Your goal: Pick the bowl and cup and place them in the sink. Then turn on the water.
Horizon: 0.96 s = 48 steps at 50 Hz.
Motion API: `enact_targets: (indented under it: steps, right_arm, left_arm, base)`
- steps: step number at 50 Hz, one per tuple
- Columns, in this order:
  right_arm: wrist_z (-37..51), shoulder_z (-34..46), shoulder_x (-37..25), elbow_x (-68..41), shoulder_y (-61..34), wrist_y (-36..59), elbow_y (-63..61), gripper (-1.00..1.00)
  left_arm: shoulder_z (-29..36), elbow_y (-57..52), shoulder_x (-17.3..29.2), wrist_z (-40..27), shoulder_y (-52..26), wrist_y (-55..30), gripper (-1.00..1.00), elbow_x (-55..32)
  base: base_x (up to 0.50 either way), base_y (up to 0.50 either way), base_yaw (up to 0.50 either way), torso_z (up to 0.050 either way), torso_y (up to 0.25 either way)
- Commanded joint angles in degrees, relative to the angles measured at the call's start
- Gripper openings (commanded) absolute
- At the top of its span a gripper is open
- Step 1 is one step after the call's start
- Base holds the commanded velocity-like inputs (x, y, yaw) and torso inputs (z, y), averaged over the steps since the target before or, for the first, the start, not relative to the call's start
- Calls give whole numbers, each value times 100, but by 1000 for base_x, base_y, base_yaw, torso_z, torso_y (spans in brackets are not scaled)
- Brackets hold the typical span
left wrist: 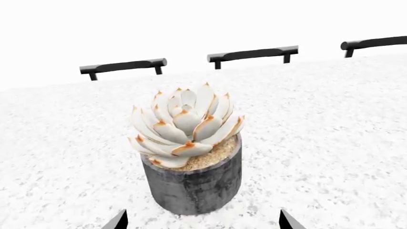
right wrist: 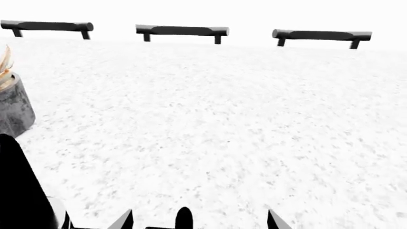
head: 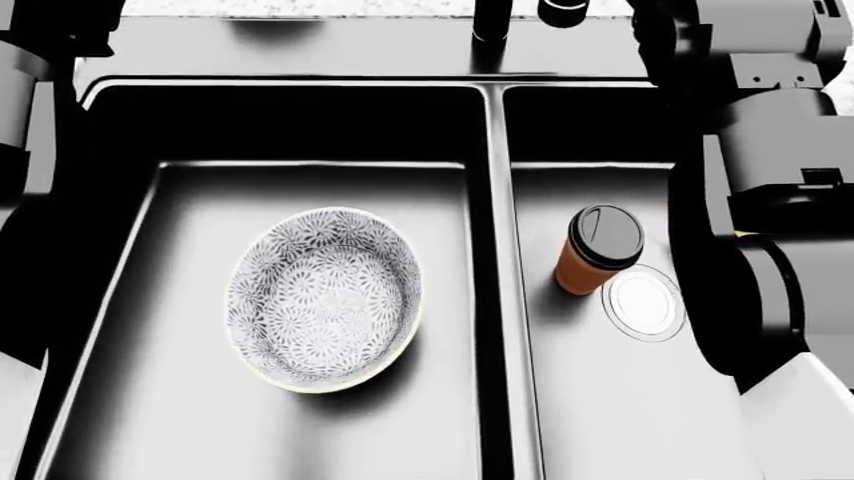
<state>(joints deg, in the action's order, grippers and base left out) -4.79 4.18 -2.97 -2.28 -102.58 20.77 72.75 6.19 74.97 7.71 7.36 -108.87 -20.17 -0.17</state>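
Observation:
In the head view the floral-patterned bowl (head: 324, 297) lies in the left basin of the black sink (head: 489, 200). The orange-brown cup (head: 598, 251) with its black lid stands upright in the right basin, beside a round silver drain (head: 645, 303). The base of the black faucet (head: 491, 20) shows at the sink's back edge. My left gripper (left wrist: 202, 225) is open and empty, its tips on either side of the near base of a grey succulent pot (left wrist: 194, 183). My right gripper (right wrist: 199, 222) is open over the white counter, with a black rounded part (right wrist: 184, 219) standing between its tips, untouched.
The speckled white counter (right wrist: 222, 119) stretches behind the sink, with three black bar handles (right wrist: 182, 31) along its far edge. The succulent pot also shows in the right wrist view (right wrist: 13, 107). A tall black shape (right wrist: 22, 191) rises beside my right gripper. My right arm (head: 774, 150) hangs over the sink's right side.

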Motion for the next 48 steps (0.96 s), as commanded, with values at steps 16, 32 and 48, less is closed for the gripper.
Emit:
enact_targets:
  steps: [16, 32, 48]
  right_arm:
    - [327, -42, -405, 210, 144, 43, 223, 100]
    - [486, -116, -597, 204, 178, 72, 223, 100]
    - [507, -193, -577, 210, 151, 132, 223, 100]
  left_arm:
    - [-15, 0, -8, 21, -25, 7, 100, -7]
    - [-17, 0, -41, 23, -37, -4, 100, 1]
    - [-26, 0, -30, 22, -54, 0, 100, 2]
  base:
    - [0, 0, 0, 0, 0]
    - [0, 0, -1, 0, -1]
    - [-1, -3, -6, 0, -1]
